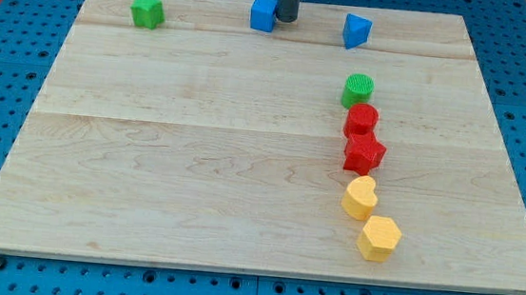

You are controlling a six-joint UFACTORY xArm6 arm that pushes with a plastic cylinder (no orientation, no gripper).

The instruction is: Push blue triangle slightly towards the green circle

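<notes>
The blue triangle (355, 30) lies near the view's top edge of the wooden board, right of centre. The green circle (358, 90) sits below it, a short gap away. My tip (286, 19) is at the view's top, right beside the blue cube (263, 14), touching or nearly touching its right side. The tip stands well to the left of the blue triangle, apart from it.
A green star (146, 10) lies at the top left. Below the green circle runs a column: a red circle (362, 120), a red star (365, 154), a yellow heart (361, 197) and a yellow hexagon (380, 238). The board's (195, 161) edges border a blue pegboard.
</notes>
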